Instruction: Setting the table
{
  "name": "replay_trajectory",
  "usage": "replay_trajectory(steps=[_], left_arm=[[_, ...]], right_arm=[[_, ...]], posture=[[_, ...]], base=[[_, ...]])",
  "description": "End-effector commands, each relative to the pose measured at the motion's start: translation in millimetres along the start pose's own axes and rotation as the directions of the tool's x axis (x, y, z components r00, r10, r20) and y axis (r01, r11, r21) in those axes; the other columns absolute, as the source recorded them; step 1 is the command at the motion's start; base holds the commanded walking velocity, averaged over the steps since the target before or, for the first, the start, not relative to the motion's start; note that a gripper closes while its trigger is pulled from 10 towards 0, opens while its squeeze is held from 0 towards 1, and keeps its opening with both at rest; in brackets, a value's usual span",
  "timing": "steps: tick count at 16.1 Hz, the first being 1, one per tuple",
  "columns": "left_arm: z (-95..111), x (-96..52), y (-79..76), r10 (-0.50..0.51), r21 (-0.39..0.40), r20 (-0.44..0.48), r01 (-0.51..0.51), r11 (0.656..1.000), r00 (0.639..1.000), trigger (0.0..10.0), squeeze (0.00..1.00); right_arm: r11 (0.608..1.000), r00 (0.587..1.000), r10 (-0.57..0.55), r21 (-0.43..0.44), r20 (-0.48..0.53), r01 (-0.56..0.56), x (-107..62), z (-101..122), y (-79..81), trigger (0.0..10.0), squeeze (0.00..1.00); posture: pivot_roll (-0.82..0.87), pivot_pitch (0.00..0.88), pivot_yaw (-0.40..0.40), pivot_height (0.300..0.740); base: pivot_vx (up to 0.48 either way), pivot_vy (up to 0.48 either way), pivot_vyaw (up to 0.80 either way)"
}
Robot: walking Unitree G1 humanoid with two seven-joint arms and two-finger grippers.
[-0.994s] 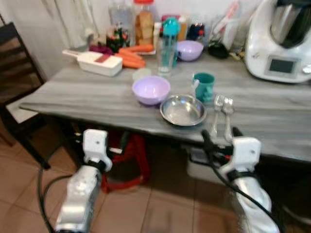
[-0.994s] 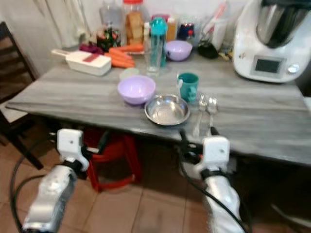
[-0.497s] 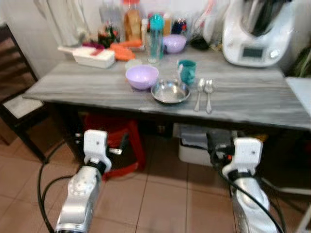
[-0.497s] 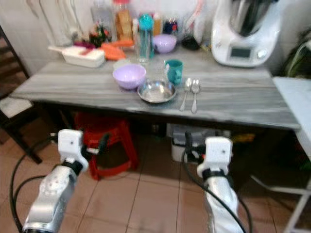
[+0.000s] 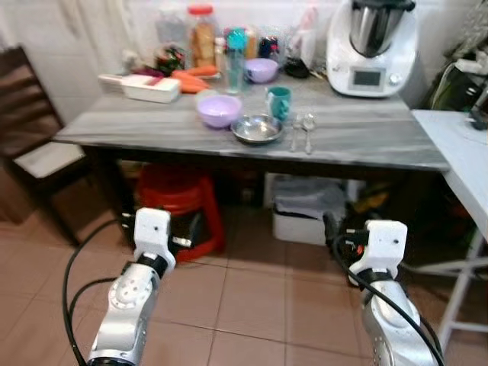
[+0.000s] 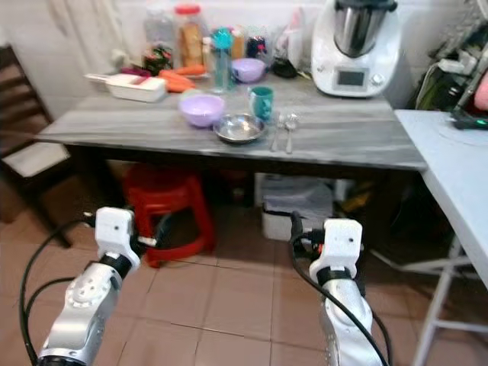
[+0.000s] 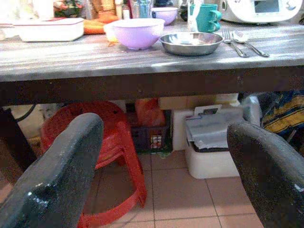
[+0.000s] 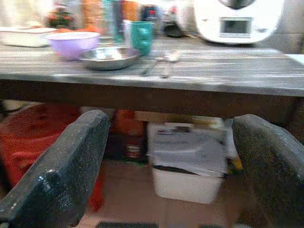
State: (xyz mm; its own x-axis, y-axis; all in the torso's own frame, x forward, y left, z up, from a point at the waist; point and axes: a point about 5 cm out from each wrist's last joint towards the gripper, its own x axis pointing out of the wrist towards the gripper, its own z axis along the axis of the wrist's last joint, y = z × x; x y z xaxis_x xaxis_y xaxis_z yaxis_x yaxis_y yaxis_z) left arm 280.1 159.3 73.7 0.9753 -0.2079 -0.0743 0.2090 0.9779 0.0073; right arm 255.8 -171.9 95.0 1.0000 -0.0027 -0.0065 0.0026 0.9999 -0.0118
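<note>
On the grey wooden table [image 5: 366, 145] stand a purple bowl [image 5: 219, 110], a shallow steel bowl [image 5: 258, 128] and a teal mug [image 5: 279, 102]. A fork and a spoon [image 5: 301, 131] lie side by side to the right of the steel bowl. Both arms are held low in front of me, over the tiled floor and well short of the table. My left gripper [image 7: 164, 142] is open and holds nothing. My right gripper [image 8: 171, 137] is open too, with nothing between its fingers. Both wrist views look at the table's front edge from slightly above its top.
A red stool [image 5: 177, 191] and a white bin [image 5: 305, 217] sit under the table. A dark chair [image 5: 34, 152] stands at the left, a white side table [image 5: 457, 152] at the right. A white kitchen machine [image 5: 371, 46], carrots [image 5: 194, 75], a white container [image 5: 149, 88] and bottles line the table's back.
The camera has drawn back from the table, so the table now looks smaller and farther off. The things on it have kept their places. Both grippers stay open and low.
</note>
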Motion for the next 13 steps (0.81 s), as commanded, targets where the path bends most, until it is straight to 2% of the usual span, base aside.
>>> replay_trajectory(steps=[1, 2, 3, 5, 6, 8, 9, 10, 11, 12, 13], left_arm=[[-6.7, 0.5, 1.7, 0.011, 0.004, -0.028, -0.011, 1.000, 1.000, 10.0, 0.00], [-16.0, -0.7, 3.9, 0.020, -0.012, -0.064, -0.020, 1.000, 0.998, 10.0, 0.00], [-23.6, -2.3, 6.0, 0.021, 0.006, -0.087, -0.021, 1.000, 0.996, 10.0, 0.00], [-37.9, -6.0, 10.3, 0.021, 0.013, -0.138, -0.019, 1.000, 0.990, 10.0, 0.00], [-50.8, -8.3, 10.2, 0.022, 0.012, -0.193, -0.020, 1.000, 0.981, 10.0, 0.00], [-61.4, -10.4, 11.0, 0.052, 0.038, -0.236, -0.044, 0.998, 0.970, 10.0, 0.00], [-70.5, -12.7, 10.6, 0.035, 0.043, -0.269, -0.024, 0.999, 0.963, 10.0, 0.00], [-85.4, -17.8, 9.1, -0.008, 0.070, -0.341, 0.033, 0.997, 0.940, 10.0, 0.00], [-89.2, -19.1, 9.2, -0.010, 0.078, -0.362, 0.041, 0.996, 0.932, 10.0, 0.00], [-101.9, -25.8, 13.7, 0.028, 0.080, -0.433, 0.008, 0.997, 0.901, 10.0, 0.00], [-103.7, -26.7, 14.5, 0.036, 0.079, -0.444, -0.001, 0.997, 0.895, 10.0, 0.00]], right_arm=[[1.000, 1.000, -0.007, -0.012, -0.027, 0.007, -1.0, -6.6, -3.0, 10.0, 0.00], [1.000, 0.999, 0.005, -0.026, -0.038, -0.006, -1.2, -9.2, -3.5, 10.0, 0.00], [0.999, 0.999, 0.017, -0.039, -0.046, -0.019, -1.3, -11.7, -4.6, 10.0, 0.00], [0.998, 0.998, 0.018, -0.062, -0.063, -0.021, -0.9, -16.7, -8.0, 10.0, 0.00], [0.997, 0.996, 0.023, -0.066, -0.084, -0.028, -0.1, -23.5, -8.6, 10.0, 0.00], [0.996, 0.993, 0.036, -0.077, -0.111, -0.044, 1.0, -31.6, -6.6, 10.0, 0.00], [0.994, 0.988, 0.051, -0.087, -0.143, -0.064, 1.9, -41.7, -3.3, 10.0, 0.00], [0.991, 0.982, 0.069, -0.098, -0.176, -0.087, 3.2, -52.1, 0.6, 10.0, 0.00], [0.990, 0.980, 0.077, -0.102, -0.184, -0.097, 3.6, -54.7, 2.0, 10.0, 0.00], [0.987, 0.970, 0.103, -0.098, -0.220, -0.127, 5.7, -64.9, 9.6, 10.0, 0.00], [0.986, 0.968, 0.109, -0.096, -0.228, -0.134, 6.2, -67.2, 11.1, 10.0, 0.00]], posture=[[-0.03, 0.000, 0.041, 0.740], [-0.03, 0.000, 0.038, 0.740], [-0.03, 0.000, 0.036, 0.740], [-0.03, 0.000, 0.036, 0.740], [-0.03, 0.000, 0.036, 0.740], [-0.03, 0.000, 0.034, 0.740], [-0.03, 0.000, 0.033, 0.740], [-0.03, 0.000, 0.032, 0.740], [-0.03, 0.000, 0.032, 0.740], [-0.02, 0.000, 0.025, 0.740], [-0.02, 0.000, 0.022, 0.740]], base=[[0.000, 0.000, 0.00], [0.000, 0.000, 0.00], [0.000, 0.000, 0.00], [0.000, 0.000, 0.80], [0.000, 0.000, 0.80], [0.000, 0.000, 0.80], [0.000, 0.000, 0.80], [0.000, 0.000, 0.80], [0.000, 0.000, 0.80], [0.000, 0.000, 0.80], [0.000, 0.000, 0.80]])
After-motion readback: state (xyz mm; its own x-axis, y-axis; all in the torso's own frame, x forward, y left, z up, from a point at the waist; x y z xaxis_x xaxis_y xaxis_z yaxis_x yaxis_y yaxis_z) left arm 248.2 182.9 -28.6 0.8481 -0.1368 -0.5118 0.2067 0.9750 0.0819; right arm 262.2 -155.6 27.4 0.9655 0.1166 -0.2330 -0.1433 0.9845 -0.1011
